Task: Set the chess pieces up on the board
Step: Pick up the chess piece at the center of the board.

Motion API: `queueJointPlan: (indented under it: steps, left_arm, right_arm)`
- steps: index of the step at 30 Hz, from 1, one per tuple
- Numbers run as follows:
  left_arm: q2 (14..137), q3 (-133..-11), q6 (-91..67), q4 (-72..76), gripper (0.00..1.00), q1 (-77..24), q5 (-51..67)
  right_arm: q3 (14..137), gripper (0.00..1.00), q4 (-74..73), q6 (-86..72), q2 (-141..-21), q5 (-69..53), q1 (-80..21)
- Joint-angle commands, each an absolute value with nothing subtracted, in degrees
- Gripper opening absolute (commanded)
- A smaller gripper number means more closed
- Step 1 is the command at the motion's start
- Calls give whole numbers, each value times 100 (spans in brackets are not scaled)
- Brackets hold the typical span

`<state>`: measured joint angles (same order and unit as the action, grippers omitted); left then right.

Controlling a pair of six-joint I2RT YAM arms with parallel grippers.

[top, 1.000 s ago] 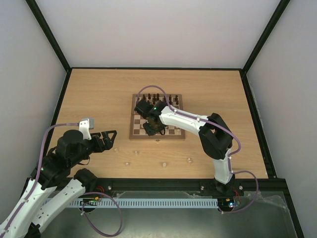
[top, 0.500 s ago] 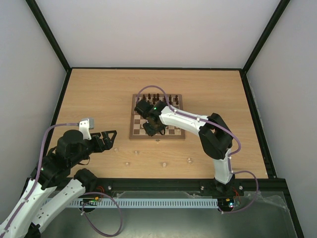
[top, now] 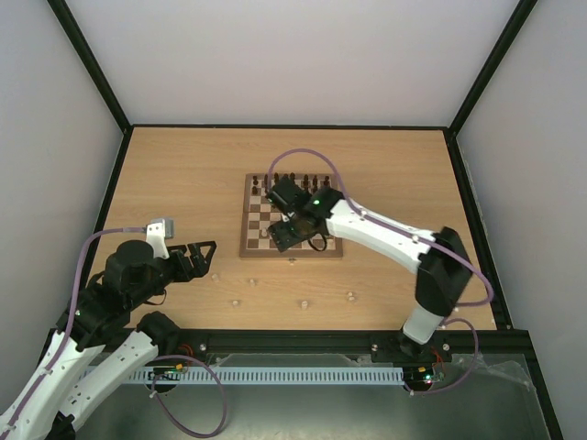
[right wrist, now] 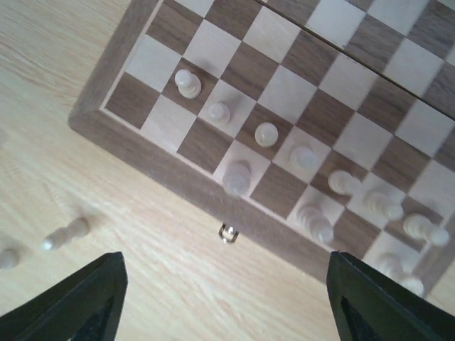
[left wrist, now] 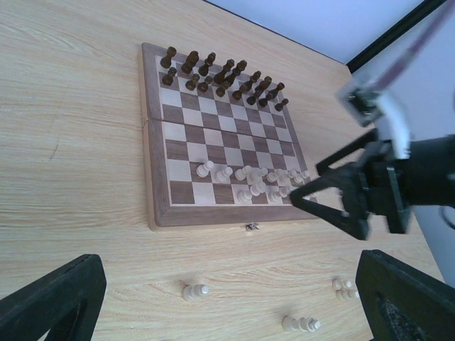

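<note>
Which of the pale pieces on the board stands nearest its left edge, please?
The pale piece on the dark square at the left end of the longer pale row; all the others stand further right.

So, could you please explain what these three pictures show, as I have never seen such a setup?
Two robot arms are bolted to a table, each ending in a two-finger gripper. One picture looks down from above and behind them. The other two come from a camera on each wrist, with that arm's own black fingers at the bottom corners. On the table lies a chessboard, dark pieces along its far side, pale pieces near its front. More pale pieces lie loose on the table. The left gripper is open, away from the board; the right gripper hovers open over it. Neither holds anything.
</note>
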<state>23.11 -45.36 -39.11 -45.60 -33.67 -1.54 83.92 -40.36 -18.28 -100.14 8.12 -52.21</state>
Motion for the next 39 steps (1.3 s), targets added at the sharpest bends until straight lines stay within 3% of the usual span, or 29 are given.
queueJointPlan:
  steps: [1, 3, 4, 16, 19, 27, 39]
  left_arm:
    - [2284, -4481, -3859, -4391, 99, -3331, -67]
    - [2313, -4462, -3875, -4378, 99, -3331, -55]
    - [2342, -4458, -3876, -4384, 99, -3332, -35]
    - [3366, -4082, -3677, -4297, 99, -3333, 730]
    - [3754, -4025, -3597, -4366, 99, -3332, 859]
    - [4184, -4022, -3626, -4483, 99, -3336, 970]
    - [4298, -4106, -3864, -3766, 99, -3350, 1201]
  right_arm:
    - [7774, 81, -4062, -1999, -9215, 564, -5305]
    - [7490, 87, -4048, -2097, -8974, 504, -5375]
    - [7343, 98, -4050, -2157, -8867, 529, -5426]
    - [6188, 100, -4403, -3127, -8134, 897, -6606]
    - [6023, 95, -4426, -3368, -7989, 843, -6805]
    - [5564, 67, -4484, -3954, -7077, 884, -6996]
    - [5175, 56, -4440, -3703, -7091, 937, -7005]
